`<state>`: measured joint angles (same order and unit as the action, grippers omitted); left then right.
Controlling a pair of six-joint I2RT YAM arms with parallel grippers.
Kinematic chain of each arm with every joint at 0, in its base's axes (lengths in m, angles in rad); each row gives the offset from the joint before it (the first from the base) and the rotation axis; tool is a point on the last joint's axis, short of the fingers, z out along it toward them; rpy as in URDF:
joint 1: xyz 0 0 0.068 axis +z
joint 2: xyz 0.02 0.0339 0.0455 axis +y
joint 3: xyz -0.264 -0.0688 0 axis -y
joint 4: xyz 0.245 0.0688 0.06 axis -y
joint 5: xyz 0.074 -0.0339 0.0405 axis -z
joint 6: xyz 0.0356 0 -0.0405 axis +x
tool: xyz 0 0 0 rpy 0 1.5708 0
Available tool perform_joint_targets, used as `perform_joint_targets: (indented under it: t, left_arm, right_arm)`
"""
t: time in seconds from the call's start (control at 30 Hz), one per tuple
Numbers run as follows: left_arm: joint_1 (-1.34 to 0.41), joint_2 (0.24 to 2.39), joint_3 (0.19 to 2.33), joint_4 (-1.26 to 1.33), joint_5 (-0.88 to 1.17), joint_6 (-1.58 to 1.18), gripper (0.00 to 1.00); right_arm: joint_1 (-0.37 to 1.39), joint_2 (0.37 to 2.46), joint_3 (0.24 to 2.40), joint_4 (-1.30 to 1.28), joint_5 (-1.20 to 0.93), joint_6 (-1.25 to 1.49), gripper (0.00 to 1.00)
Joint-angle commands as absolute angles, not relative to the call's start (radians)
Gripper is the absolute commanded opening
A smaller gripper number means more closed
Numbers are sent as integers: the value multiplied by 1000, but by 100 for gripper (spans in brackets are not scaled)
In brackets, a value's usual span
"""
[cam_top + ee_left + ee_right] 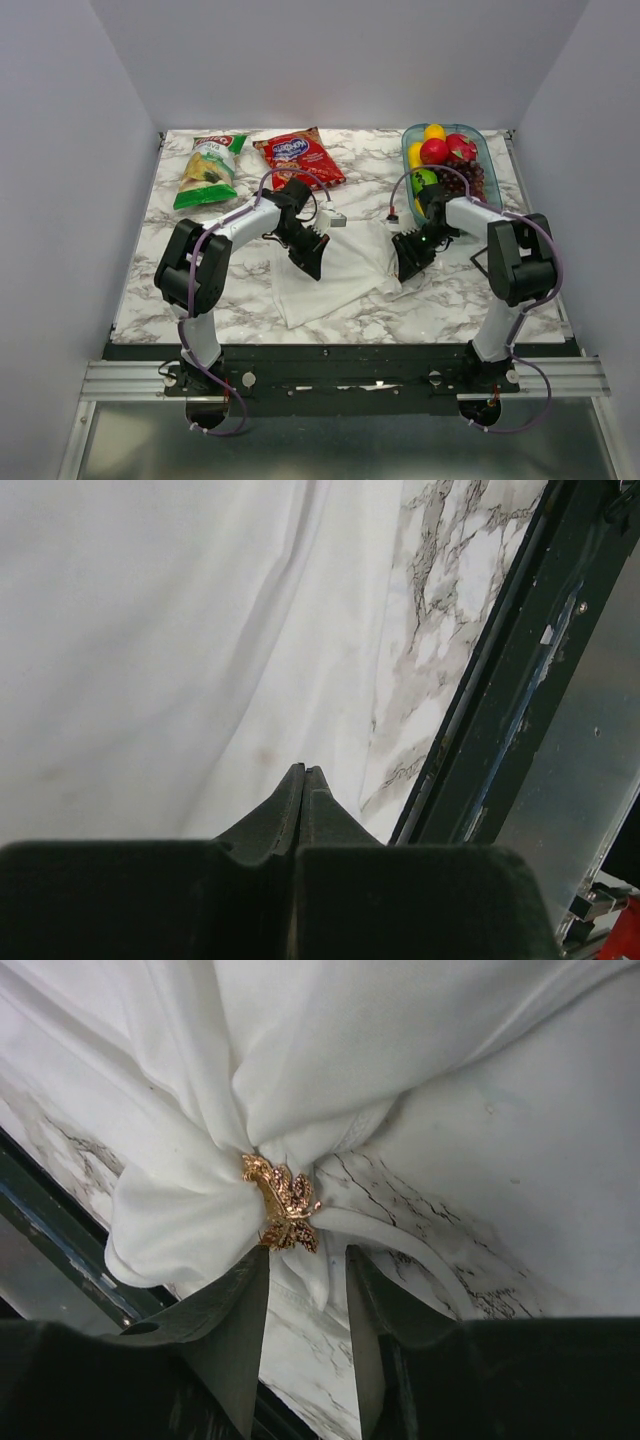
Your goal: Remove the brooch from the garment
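My right claw [307, 1256] stands part open, with nothing between its jaws. The gold brooch [283, 1210] sits just ahead of the tips, pinned into a bunched knot of the white garment [330, 1050] on the counter [430, 1210]. My left claw [303, 772] is closed over the cloth; I cannot tell whether it pinches fabric.

Procedure: centre the right claw on the brooch. Close on metal only, not the fold. Hold the garment down with the left. Draw the pin out along its own line.

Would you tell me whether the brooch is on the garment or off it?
On: the right wrist view shows the gold brooch fastened at the gathered knot of the white garment.
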<state>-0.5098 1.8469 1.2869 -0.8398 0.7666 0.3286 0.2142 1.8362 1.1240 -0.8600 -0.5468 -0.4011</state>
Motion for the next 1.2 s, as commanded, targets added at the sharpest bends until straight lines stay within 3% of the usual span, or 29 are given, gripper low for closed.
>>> perform_joint_targets:
  t: [0.0,0.6,0.83,1.17]
  left_arm:
    - [-509,1818,1281,-844,753,339,4]
    - [-509,1822,1281,-844,744,345,4]
    - [-508,1824,1299,-845,746,351,5]
    - [-508,1810,1358,-807,842,322,6]
  right_arm:
    - [244,1887,1169,-871,-551,-403,44]
    - [337,1864,1152,-854,-407,-376,41]
    - [351,1842,1143,-839,-364,-365,30]
    - [354,1654,1149,-856,-405,-440,15]
